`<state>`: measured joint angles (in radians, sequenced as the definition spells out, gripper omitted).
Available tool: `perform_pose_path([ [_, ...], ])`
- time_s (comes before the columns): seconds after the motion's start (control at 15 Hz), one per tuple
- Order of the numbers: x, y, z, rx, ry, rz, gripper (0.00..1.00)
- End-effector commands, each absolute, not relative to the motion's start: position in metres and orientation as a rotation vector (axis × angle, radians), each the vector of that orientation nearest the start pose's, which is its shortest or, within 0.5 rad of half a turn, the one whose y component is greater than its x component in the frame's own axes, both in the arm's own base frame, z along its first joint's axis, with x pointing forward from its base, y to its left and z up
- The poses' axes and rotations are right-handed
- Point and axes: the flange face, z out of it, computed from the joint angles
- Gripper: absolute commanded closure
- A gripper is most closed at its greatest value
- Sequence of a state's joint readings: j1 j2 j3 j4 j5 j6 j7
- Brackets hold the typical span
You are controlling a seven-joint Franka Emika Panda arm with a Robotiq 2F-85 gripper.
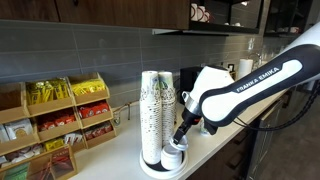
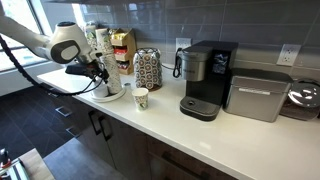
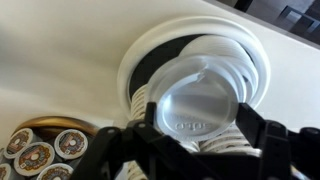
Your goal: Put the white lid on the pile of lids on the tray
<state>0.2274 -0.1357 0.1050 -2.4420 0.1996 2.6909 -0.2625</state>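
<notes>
— Where is the white lid right now?

— You have it. In the wrist view your gripper is set wide on its edges, one finger on each side. It sits right over the pile of lids; I can't tell whether it touches the pile.

— And the pile?

— It's on the tray, just beside the tall cup stacks. A rack of coffee pods stands near the tray. Along the counter you'll see a small paper cup, then the coffee machine.
</notes>
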Motion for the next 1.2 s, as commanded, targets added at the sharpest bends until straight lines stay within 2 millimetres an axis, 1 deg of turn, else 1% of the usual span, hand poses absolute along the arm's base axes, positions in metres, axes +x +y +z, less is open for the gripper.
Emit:
perform_pose_path([
  [0.0,0.475,0.166,0.397,-2.871,-0.684,-0.542,0.18],
  [0.6,0.479,0.180,0.392,-2.854,-0.778,-0.515,0.16],
  [1.13,0.488,0.188,0.385,-2.843,-0.805,-0.503,0.16],
])
